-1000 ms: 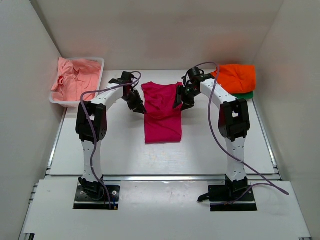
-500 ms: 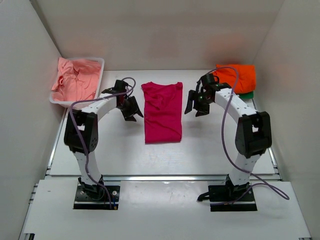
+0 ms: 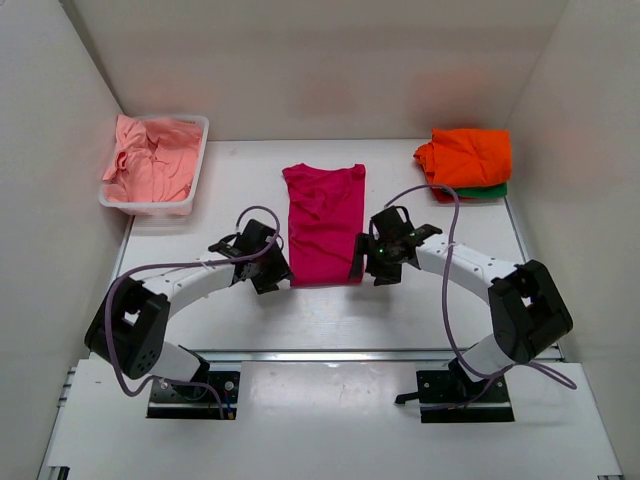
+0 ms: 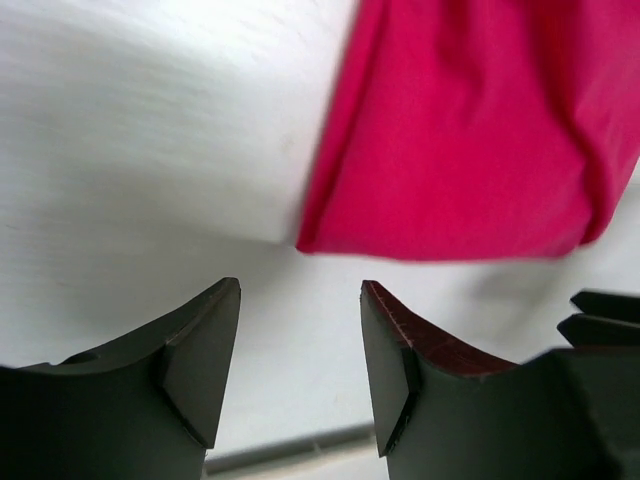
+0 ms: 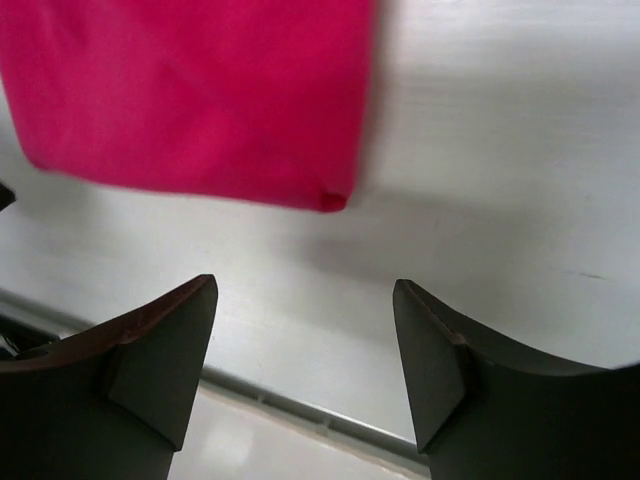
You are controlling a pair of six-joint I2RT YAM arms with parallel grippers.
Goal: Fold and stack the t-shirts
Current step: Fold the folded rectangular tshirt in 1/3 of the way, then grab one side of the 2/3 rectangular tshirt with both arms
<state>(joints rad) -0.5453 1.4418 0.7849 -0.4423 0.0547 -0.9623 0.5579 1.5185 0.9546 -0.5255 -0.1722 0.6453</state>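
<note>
Magenta t-shirt (image 3: 325,225): laid flat mid-table as a long narrow panel, sleeves apparently tucked in, neck end far and hem end near the arm bases.
Left gripper (image 3: 270,270): set low just off the shirt's near left corner. In its wrist view the jaws are parted with only bare table (image 3: 420,310) between them, and no cloth is held.
Right gripper (image 3: 368,262): set just off the shirt's near right corner, jaws likewise spread and empty.
Orange t-shirt (image 3: 465,155): folded, far right of the magenta shirt, stacked on a green t-shirt (image 3: 492,190) of which only an edge is seen.
Salmon pink t-shirts (image 3: 150,160): heaped unfolded in the white tub (image 3: 196,170), far left of the magenta shirt.
Risk, layers: only the top layer may be pinched at a hem corner, so the tucked sleeves would spill out on lifting.
Risk, skew: if one corner is caught and the other missed, the fold would likely be dragged crooked.
Risk, miss: the cloth lies thin on the table, so fingertips may slide over it or push it into a wrinkle.
Writing: no brand, label or lettering can be read anywhere.
</note>
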